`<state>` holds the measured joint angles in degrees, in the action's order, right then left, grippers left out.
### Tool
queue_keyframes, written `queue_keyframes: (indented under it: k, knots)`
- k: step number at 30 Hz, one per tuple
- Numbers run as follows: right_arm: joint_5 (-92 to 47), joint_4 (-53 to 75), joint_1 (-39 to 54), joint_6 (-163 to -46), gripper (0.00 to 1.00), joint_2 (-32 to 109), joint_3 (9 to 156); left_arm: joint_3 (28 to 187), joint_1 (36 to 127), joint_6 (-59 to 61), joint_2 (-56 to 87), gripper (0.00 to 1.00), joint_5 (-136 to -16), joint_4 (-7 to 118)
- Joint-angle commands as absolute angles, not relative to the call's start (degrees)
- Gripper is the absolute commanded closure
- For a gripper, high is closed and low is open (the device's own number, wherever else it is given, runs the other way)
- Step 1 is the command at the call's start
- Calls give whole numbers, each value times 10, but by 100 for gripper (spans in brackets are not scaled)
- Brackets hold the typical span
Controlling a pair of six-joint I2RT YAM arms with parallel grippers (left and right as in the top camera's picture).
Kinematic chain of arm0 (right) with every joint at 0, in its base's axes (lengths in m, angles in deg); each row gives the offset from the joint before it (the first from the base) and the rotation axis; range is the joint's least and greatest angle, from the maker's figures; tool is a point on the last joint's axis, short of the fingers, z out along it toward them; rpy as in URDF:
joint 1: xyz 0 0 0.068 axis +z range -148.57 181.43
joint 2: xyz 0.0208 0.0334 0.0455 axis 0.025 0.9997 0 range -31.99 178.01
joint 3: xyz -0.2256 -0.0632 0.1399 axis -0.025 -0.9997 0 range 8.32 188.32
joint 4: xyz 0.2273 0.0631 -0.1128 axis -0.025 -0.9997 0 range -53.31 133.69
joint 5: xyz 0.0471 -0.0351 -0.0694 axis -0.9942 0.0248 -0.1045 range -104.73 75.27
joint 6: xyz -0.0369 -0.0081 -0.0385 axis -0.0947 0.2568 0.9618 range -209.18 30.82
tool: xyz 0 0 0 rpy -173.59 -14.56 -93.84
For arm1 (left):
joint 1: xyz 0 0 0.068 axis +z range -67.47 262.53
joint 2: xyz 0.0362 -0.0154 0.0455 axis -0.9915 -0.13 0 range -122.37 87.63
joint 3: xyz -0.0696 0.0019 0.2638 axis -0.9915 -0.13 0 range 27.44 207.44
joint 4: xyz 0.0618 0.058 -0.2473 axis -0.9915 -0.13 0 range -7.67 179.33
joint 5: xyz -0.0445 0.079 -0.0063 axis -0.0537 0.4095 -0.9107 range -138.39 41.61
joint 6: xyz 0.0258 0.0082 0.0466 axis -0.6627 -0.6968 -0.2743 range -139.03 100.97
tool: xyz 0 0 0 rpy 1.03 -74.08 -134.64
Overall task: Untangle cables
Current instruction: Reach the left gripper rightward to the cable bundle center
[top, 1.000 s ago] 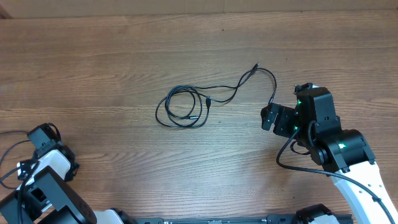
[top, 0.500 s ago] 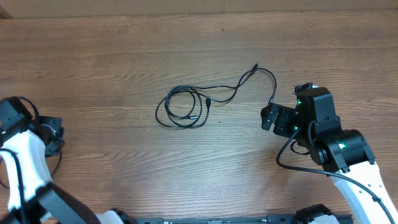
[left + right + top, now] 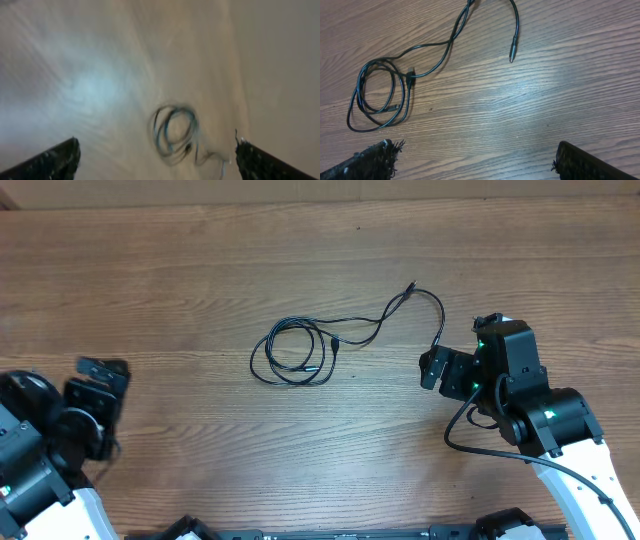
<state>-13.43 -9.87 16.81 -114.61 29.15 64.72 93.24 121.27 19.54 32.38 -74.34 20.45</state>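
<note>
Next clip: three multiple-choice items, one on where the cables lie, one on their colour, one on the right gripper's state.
1. Where do the cables lie?
A. Middle of the table
B. Hanging off its edge
C. Inside a box
2. Their colour?
A. White
B. Black
C. Red
3. The right gripper is:
A. shut on a plug
B. open, empty
C. shut, empty
Key: 1A, the overhead view shows them on bare wood mid-table; 2B, the cords are black; 3B, its jaws stand apart with nothing between.
</note>
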Motion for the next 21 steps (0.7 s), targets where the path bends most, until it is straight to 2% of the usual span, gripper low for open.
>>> queue_keyframes:
  k: [1,11,17,18,21]
  knots:
    - [-135,-96,165,-1145,0,290,653,935,1214,184,321,0,-767,133]
    - [-135,-96,165,-1145,0,290,653,935,1214,184,305,1,-648,100]
    - [-135,-88,165,-1145,0,290,653,935,1214,190,303,0,-660,102]
    - [-135,-80,165,-1145,0,290,653,935,1214,161,303,0,-699,108]
    - [-135,-73,165,-1145,0,290,653,935,1209,-62,303,0,-860,159]
